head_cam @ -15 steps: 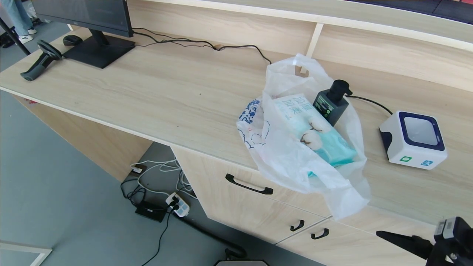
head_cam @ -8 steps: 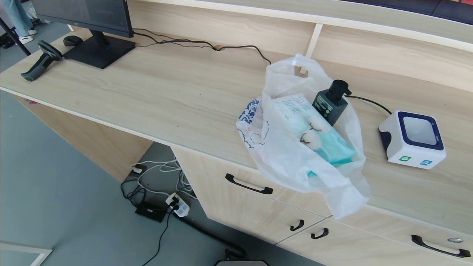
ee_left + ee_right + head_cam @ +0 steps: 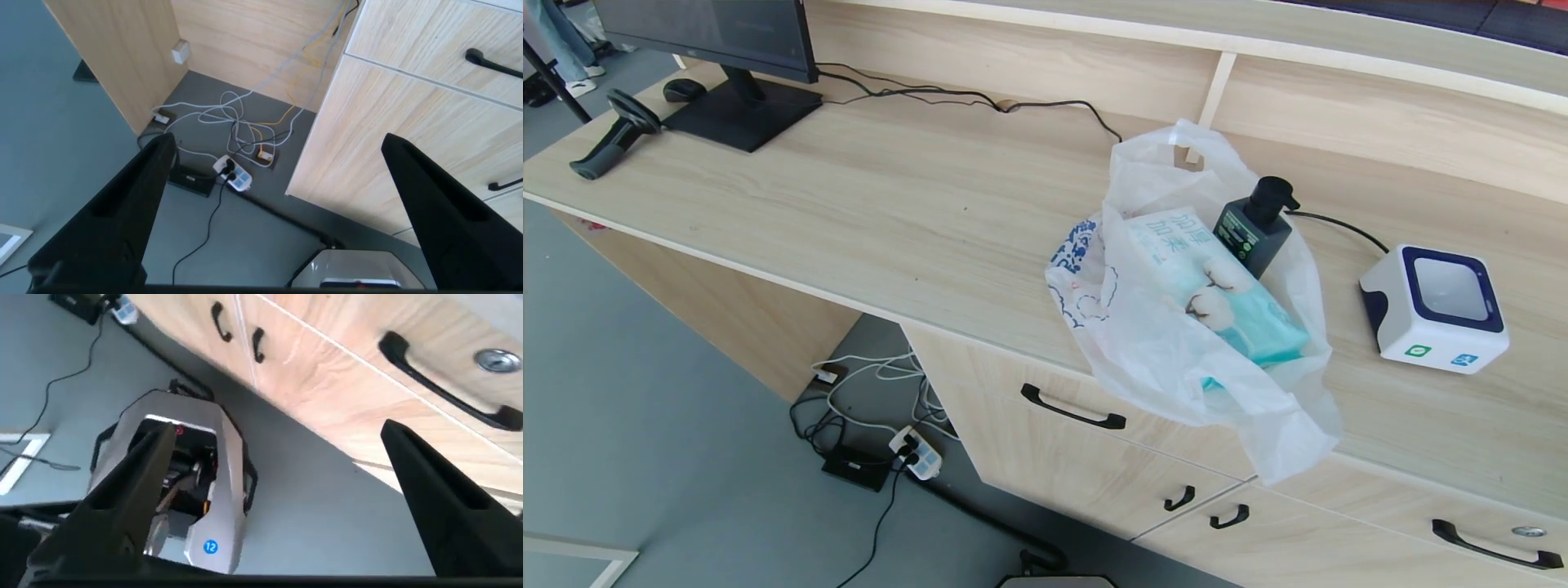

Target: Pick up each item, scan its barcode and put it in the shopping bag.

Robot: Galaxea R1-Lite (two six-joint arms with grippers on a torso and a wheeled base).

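Your left pincer point(image 3: 278, 143) is open, fingers point(image 3: 122, 220) spread wide. It's in front of the desk, a little higher than the desktop, with one power strip point(image 3: 233, 173) and loose cables point(image 3: 245, 114) on the floor beyond it. Your right pincer point(image 3: 278, 431) is open too, fingers point(image 3: 122, 506) wide apart, below the desk's front edge and near the drawer handles.

On the desk point(image 3: 890, 204), left to right:
- One handheld scanner point(image 3: 613, 135) lies on its side at the far left corner, head toward the far side.
- One mouse point(image 3: 682, 88) comes next, then one monitor point(image 3: 711, 33) on its stand.
- One white shopping bag point(image 3: 1176, 367) lies with its handle end toward the far side. Its other end hangs over the desk's front edge. Two items sit in it.
- One tissue pack point(image 3: 1217, 294) lies flat in the bag, long axis running diagonally from far left to near right.
- One dark pump bottle point(image 3: 1252, 229) stands upright at the bag's far right side, touching the pack, nozzle pointing right.
- One barcode scanner box point(image 3: 1437, 306) sits just right of the bag and apart from it, window facing up. Its cable runs off behind the bottle.

Four dark handles point(image 3: 1074, 408) show on the drawer fronts under the desk.
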